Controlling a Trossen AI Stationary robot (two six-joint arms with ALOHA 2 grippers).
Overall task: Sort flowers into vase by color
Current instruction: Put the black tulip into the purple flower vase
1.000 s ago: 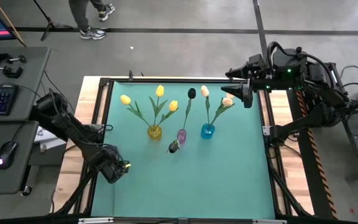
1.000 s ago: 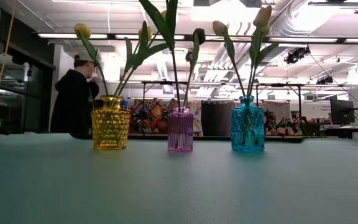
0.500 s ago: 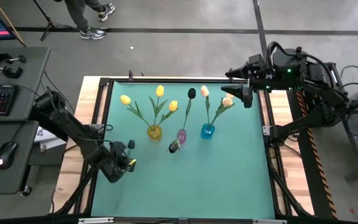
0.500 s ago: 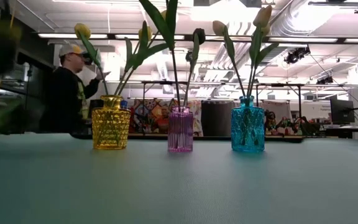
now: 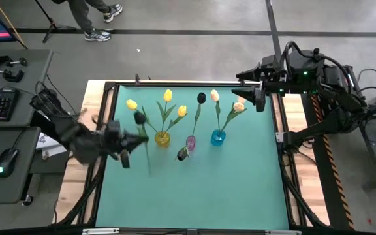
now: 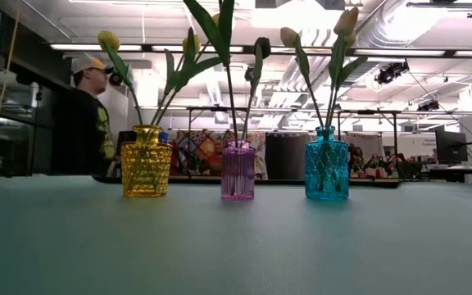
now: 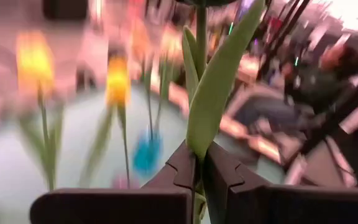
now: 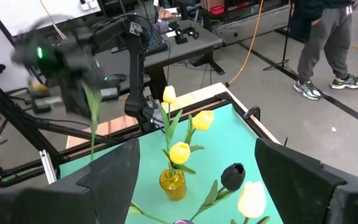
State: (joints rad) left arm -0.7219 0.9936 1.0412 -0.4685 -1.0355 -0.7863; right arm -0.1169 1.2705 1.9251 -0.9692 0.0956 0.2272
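My left gripper (image 5: 132,139), blurred, hangs over the table's left part beside the yellow vase (image 5: 162,138). It is shut on a dark tulip (image 5: 139,118), whose stem (image 8: 93,118) trails toward the near edge. The yellow vase holds three yellow tulips (image 5: 168,95). In the purple vase (image 5: 190,141) stands a dark tulip (image 5: 201,98), with a second dark bud (image 5: 183,154) by its near side. The blue vase (image 5: 218,137) holds two peach-pink tulips (image 5: 238,106). My right gripper (image 5: 260,99) waits open at the far right. My left gripper pinches the dark tulip's green stem at a leaf's base (image 7: 199,163) between its two fingers (image 7: 182,167). The fingers lie across the stem. Leaf (image 7: 219,81) and stem run on past the fingers. The flower is lifted clear of the table, bud toward the far edge.
The three vases stand in a row across the table's middle (image 6: 238,170). The teal mat (image 5: 201,189) lies bare on their near side. A desk with keyboard and mouse (image 5: 4,163) stands left of the table. A person (image 6: 88,115) stands in the room behind.
My left gripper has swung up from the table's near left edge toward the far side and the yellow vase. The dark tulip has come with it: it first showed by the fingers half a second ago and now hangs lifted clear beside the yellow tulips.
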